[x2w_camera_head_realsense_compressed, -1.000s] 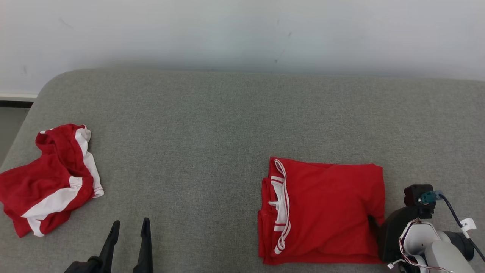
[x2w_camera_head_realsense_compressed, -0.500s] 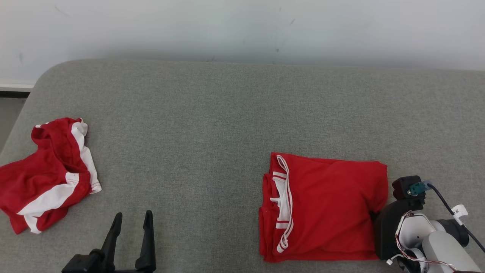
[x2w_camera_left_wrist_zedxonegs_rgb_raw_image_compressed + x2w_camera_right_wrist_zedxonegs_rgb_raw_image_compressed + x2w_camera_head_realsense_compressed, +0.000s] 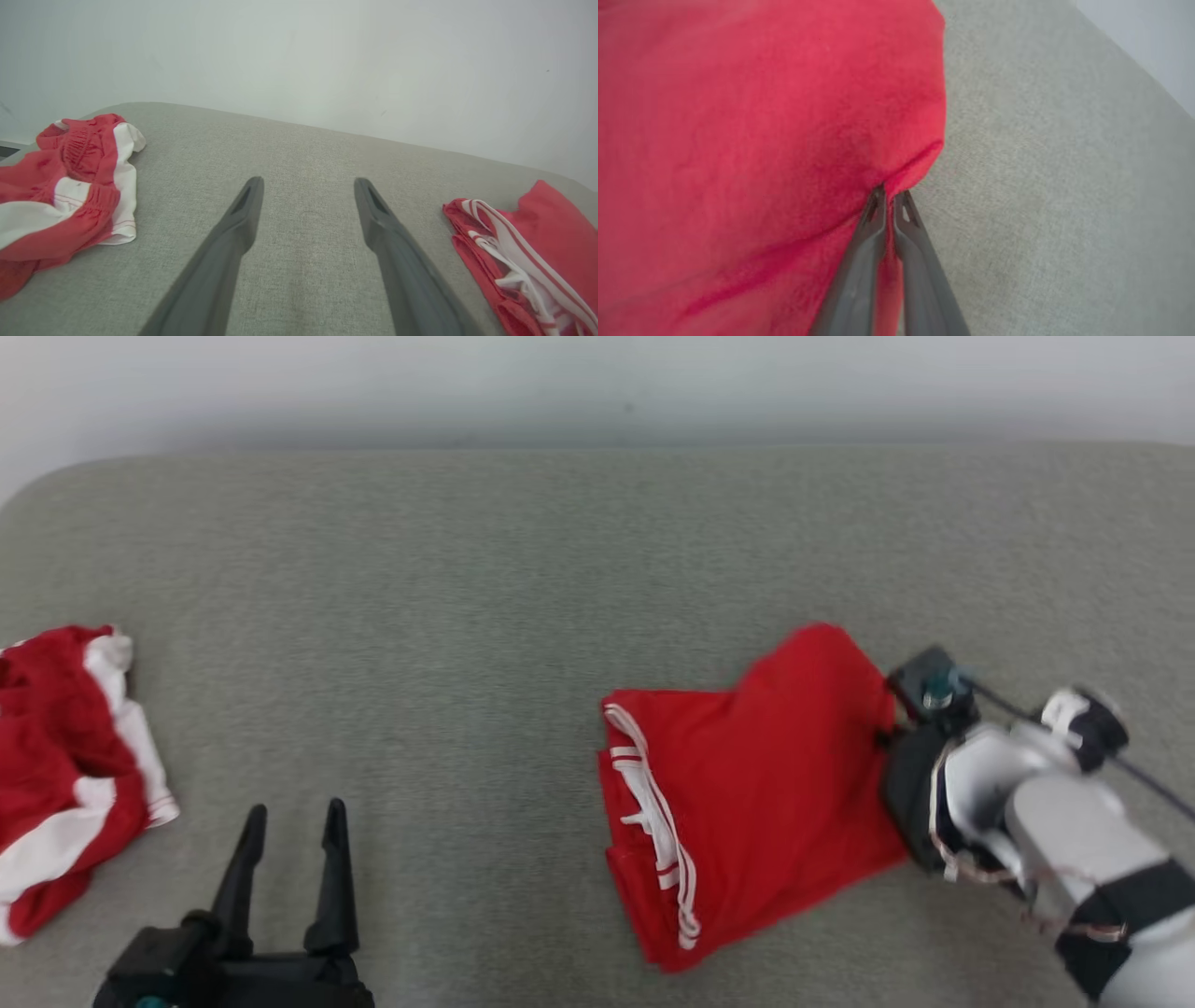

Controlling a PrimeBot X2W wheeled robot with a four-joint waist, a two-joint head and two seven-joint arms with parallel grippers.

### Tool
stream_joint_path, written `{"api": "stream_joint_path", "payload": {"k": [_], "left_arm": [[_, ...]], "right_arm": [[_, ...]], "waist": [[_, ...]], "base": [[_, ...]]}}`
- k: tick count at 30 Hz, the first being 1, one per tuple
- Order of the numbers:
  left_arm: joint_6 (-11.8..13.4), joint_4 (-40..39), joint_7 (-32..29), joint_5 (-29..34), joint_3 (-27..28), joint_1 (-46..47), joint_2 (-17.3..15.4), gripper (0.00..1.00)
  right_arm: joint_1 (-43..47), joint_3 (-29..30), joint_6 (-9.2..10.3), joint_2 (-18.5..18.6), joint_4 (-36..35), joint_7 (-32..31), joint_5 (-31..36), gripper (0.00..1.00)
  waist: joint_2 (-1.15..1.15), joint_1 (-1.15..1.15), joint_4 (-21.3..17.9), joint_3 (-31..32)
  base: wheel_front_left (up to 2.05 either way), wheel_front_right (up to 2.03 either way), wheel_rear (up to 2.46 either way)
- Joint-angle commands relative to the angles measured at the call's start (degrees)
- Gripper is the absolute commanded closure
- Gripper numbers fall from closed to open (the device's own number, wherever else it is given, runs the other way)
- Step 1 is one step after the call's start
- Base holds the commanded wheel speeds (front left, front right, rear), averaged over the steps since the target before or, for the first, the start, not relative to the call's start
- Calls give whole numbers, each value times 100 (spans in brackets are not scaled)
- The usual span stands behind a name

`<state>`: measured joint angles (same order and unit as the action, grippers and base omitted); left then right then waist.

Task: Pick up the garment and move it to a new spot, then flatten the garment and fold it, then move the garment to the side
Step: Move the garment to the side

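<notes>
Right gripper (image 3: 891,198) fingers, spread a second ago, now pinch the right edge of the folded red, white-trimmed cloth garment (image 3: 756,803), raising that edge off the grey fabric tabletop (image 3: 467,616). The move-aside step has apparently begun. Left gripper (image 3: 294,807) fingers are spread and idle.

Grey woven upholstered surface (image 3: 523,569): broad, flat, far-left corner rounded. Plain white wall (image 3: 597,383) directly behind it, with a few faint marks. Soft shadow band along the junction. Light even, diffuse.
</notes>
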<state>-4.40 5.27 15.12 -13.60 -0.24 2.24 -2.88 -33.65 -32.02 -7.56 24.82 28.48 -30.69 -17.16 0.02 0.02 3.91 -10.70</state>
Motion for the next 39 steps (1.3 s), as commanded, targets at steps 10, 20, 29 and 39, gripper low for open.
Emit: {"api": "stream_joint_path", "payload": {"k": [10, 20, 29, 39], "left_arm": [[-88, -385, 1, 268, 10, 493, -5, 0], [-255, -629, 2, 578, -248, 980, -76, 0], [-301, -825, 2, 608, -350, 1078, -216, 0], [-309, -910, 2, 575, -394, 1021, -271, 0]], "right_arm": [[-1346, 33, 16, 382, 612, 779, -60, 100], [-1976, 1177, 16, 226, 1588, 2227, 807, 100], [-2219, 1323, 15, 122, 1838, 2977, 1880, 100], [-1964, 2157, 15, -13, 1383, 3090, 3366, 100]], "waist": [[-2, -2, -1613, -964], [-2, -2, -2299, -1570], [-2, -2, -2470, -1698], [-2, -2, -2478, -1702]], "base": [[0, 0, 0], [0, 0, 0], [0, 0, 0], [0, 0, 0]]}}
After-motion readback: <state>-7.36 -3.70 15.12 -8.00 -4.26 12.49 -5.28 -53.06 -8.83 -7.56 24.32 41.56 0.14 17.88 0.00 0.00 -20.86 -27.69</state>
